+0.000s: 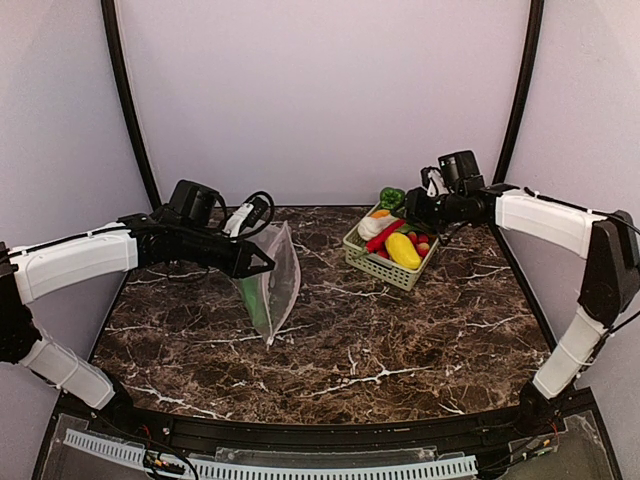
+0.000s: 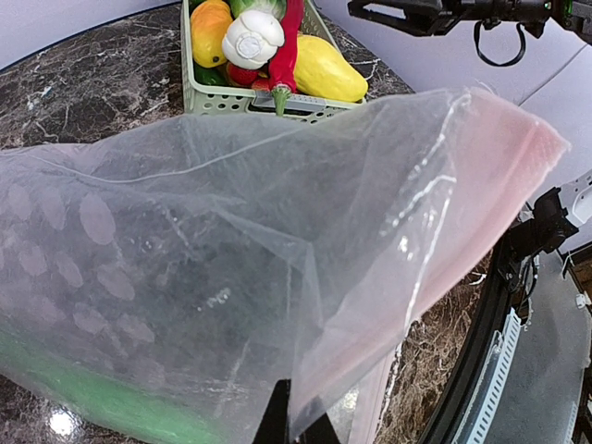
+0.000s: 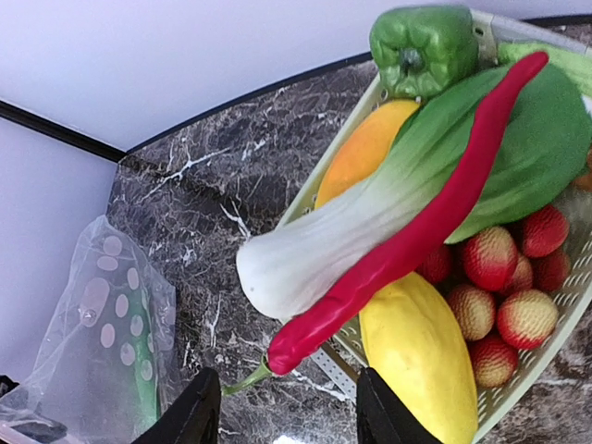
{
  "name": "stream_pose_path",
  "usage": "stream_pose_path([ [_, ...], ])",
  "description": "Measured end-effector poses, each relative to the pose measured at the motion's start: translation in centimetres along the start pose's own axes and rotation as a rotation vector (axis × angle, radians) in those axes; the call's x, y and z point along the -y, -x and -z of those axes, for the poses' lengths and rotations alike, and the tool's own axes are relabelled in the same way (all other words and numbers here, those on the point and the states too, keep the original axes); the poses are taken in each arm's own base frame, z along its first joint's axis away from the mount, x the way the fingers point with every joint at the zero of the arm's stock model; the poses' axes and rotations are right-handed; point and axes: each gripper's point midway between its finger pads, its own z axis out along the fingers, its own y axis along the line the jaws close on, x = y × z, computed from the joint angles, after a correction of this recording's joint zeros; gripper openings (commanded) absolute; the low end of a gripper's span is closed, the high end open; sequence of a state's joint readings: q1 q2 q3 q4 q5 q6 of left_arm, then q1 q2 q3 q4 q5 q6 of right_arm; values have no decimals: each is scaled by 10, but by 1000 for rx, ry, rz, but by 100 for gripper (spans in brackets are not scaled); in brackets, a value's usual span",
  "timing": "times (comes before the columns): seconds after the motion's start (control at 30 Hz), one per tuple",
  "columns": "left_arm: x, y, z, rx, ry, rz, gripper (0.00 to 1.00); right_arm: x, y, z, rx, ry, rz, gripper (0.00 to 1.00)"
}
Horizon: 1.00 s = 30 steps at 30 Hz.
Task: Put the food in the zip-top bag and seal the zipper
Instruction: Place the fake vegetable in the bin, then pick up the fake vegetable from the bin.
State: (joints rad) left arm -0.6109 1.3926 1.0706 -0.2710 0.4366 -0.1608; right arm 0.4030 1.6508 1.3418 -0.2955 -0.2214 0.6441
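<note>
Take the smooth red chili (image 3: 416, 239) by its middle (light but slippery) from the basket (image 1: 385, 268) near the empty, spread right gripper (image 3: 285, 412), with the floppy zip-top bag (image 1: 278, 292) pinched in the left gripper (image 1: 266, 263)

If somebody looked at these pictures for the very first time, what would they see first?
Probably the pale green basket at the back of the marble table, just right of centre, heaped with toy food: a long red chili lies across a white-green bok choy. Next is the clear dotted zip-top bag on the left, held up by the left gripper. The right gripper hangs over the basket, jaws open.
</note>
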Motion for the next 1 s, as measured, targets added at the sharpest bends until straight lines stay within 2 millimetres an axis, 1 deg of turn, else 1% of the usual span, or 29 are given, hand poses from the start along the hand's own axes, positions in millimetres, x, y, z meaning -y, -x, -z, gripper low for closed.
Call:
stream_pose_path([
  [0.1, 0, 0, 0, 0, 0, 0, 1, 5, -21, -12, -26, -21, -55, 43],
  [0.2, 0, 0, 0, 0, 0, 0, 1, 2, -29, -21, -25, -24, -91, 43],
  [0.27, 0, 0, 0, 1, 2, 0, 1, -3, -32, -26, -15, -22, -105, 43],
  [0.37, 0, 1, 2, 5, 3, -2, 1, -12, -44, -33, -9, -16, -129, 44],
  [0.53, 1, 3, 4, 13, 5, -5, 1, -10, -63, -44, -7, -40, -177, 45],
  [0.87, 3, 3, 7, 16, 5, -7, 1, 5, -70, -67, 20, -93, -241, 46],
  [1.0, 3, 4, 8, 20, 4, -9, 1, 7, -74, -74, 17, -95, -252, 45],
])
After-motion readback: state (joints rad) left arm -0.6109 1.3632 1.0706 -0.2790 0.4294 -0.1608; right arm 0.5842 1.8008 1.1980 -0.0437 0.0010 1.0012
